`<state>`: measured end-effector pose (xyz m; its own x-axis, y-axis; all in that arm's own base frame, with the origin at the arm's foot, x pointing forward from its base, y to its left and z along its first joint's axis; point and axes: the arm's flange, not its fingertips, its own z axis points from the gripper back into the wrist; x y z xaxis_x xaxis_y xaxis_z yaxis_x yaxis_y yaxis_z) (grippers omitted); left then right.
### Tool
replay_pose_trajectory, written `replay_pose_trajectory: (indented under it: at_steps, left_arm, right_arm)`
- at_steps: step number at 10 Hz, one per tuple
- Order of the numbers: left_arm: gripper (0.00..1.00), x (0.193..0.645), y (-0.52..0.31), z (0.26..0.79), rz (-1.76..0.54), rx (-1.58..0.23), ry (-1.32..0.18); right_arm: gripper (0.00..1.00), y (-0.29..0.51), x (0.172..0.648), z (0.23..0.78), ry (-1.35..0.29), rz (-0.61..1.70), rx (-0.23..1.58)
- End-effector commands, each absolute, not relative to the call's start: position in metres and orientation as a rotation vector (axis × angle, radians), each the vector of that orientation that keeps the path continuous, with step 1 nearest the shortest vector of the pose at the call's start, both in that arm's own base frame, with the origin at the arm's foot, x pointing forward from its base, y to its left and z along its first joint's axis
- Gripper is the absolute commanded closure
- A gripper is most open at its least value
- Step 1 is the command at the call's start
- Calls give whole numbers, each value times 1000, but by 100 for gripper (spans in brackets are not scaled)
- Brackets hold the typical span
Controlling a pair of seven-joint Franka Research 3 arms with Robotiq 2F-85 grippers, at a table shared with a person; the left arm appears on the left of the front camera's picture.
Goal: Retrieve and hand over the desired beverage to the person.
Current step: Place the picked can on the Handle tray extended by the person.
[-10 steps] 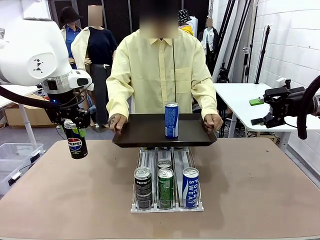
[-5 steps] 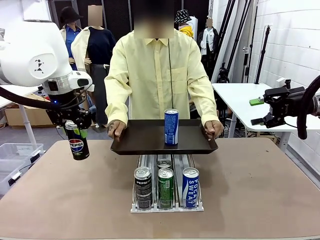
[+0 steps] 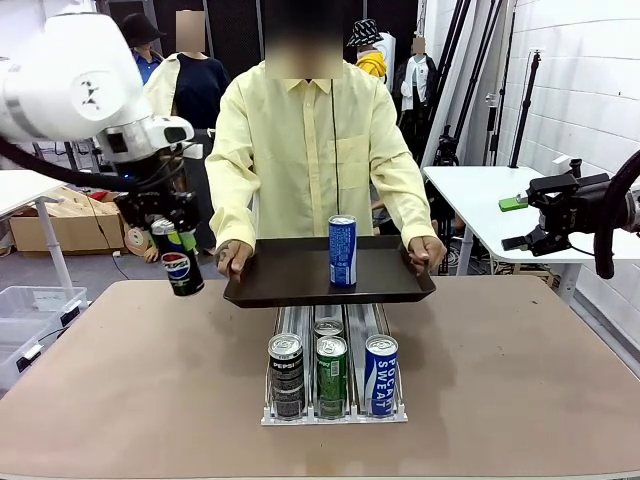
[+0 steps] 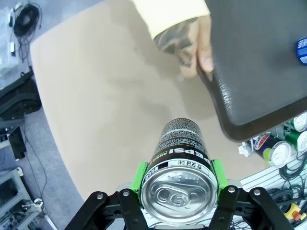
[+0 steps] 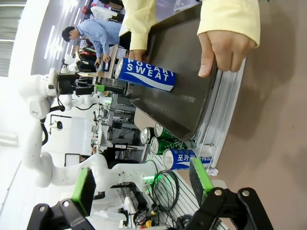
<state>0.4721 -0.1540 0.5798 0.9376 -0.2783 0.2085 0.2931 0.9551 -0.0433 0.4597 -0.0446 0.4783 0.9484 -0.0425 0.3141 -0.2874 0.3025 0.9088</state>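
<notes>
1. We see the person [image 3: 315, 150] in a pale-yellow button-up shirt standing at the table's far side, both hands gripping a dark tray's edges.
2. We see the black Pepsi can [image 3: 178, 264] raised above the table, tilted, just left of the tray, well apart from the rack.

Blue Pocari Sweat can [image 4: 302, 51] on the tray cut off by the right edge in the left wrist view, only a sliver visible. Lower body of the black Pepsi can [image 4: 179, 168] foreshortened behind its own silver top there. Rear cans in the clear plastic dispenser rack [image 3: 334, 416] largely screened by the held black rectangular tray [image 3: 392, 283]; labels unreadable. Small green item [image 3: 513, 203] in front of the far white table is the right gripper's finger pad.
</notes>
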Motion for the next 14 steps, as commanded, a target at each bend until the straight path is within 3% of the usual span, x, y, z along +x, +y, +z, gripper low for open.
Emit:
replay_pose_trajectory:
  at_steps: [1,6,14]
  left_arm:
    - [97,492,-168,610,-325,-58,-200]
    - [97,530,-237,645,-462,-51,-177]
    - [97,560,-324,607,-572,-31,-159]
  right_arm:
    - [0,-44,459,478,-303,167,1264]
    - [0,-44,459,478,-303,167,1264]
    - [0,-44,459,478,-303,167,1264]
